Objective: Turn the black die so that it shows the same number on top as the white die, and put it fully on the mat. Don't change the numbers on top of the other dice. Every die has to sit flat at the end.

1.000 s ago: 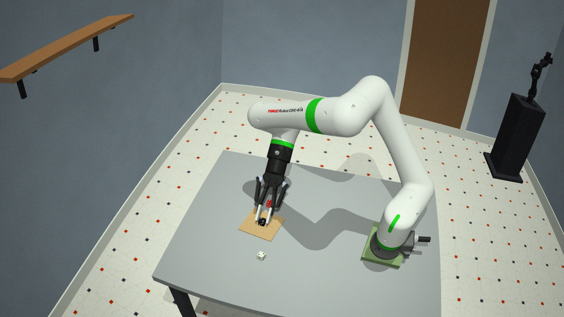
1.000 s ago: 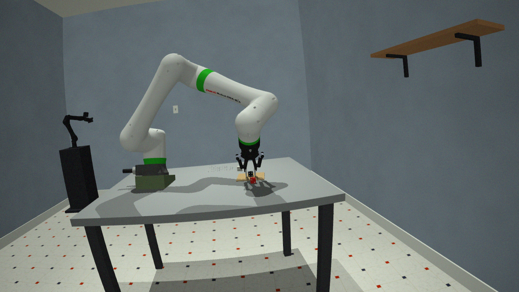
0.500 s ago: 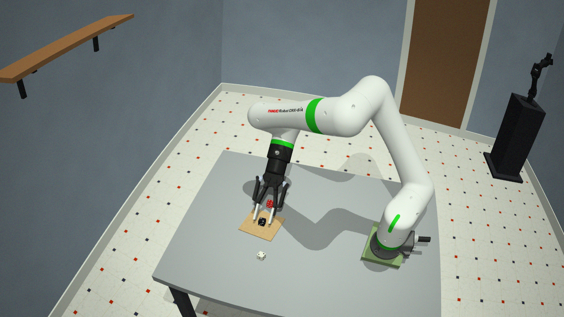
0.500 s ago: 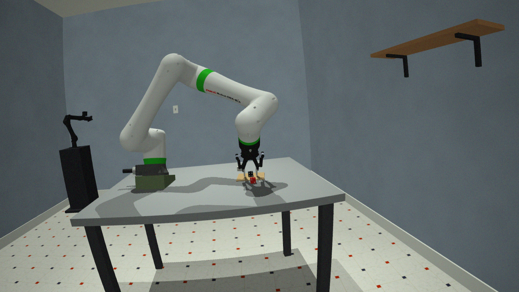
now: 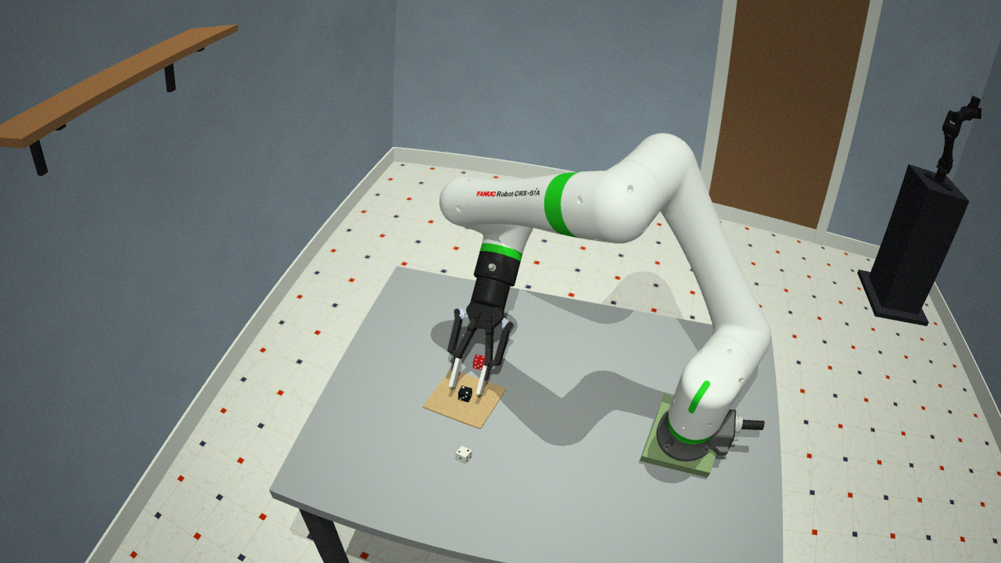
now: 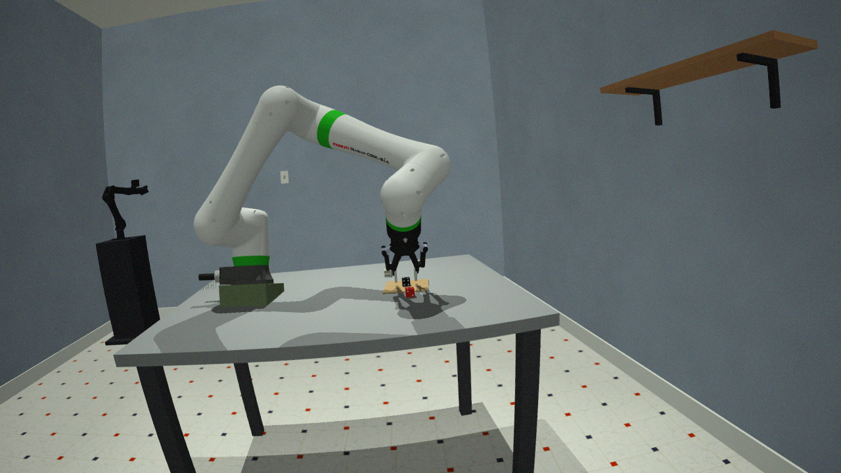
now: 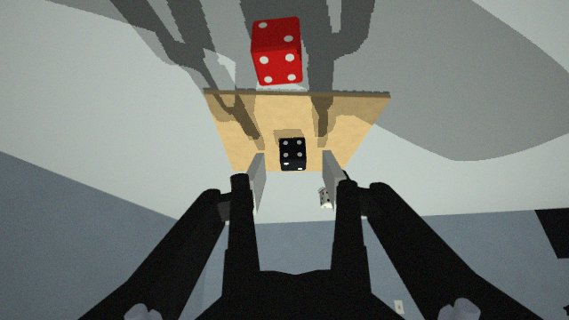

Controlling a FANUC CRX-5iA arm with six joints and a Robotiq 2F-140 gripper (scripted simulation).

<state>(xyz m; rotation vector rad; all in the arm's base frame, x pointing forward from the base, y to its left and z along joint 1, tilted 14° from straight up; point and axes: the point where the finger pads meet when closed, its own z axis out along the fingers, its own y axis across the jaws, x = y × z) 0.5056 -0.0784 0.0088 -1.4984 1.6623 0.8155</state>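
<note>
Wrist view gives us the best look: the black die point(image 7: 292, 154) sits flat on the mat point(image 7: 267, 116), near its middle, and its top face shows two white dots. We see the end effector point(image 7: 294, 174) above the mat with its two fingers standing partly apart, one on each side of the black die, with a gap on both sides, so it holds nothing. The red die point(image 7: 276, 51) lies on the tabletop point(image 7: 89, 111) just beyond the far edge of the mat, not on it.

From the top view we find the mat point(image 5: 447, 408) near the middle of the tabletop point(image 5: 560, 489), and the white die point(image 5: 463, 454) rests apart from the mat, on the side away from the red die point(image 5: 478, 361). We cannot read the number on top of the white die. The arm's base point(image 5: 651, 458) is well apart from the mat.
</note>
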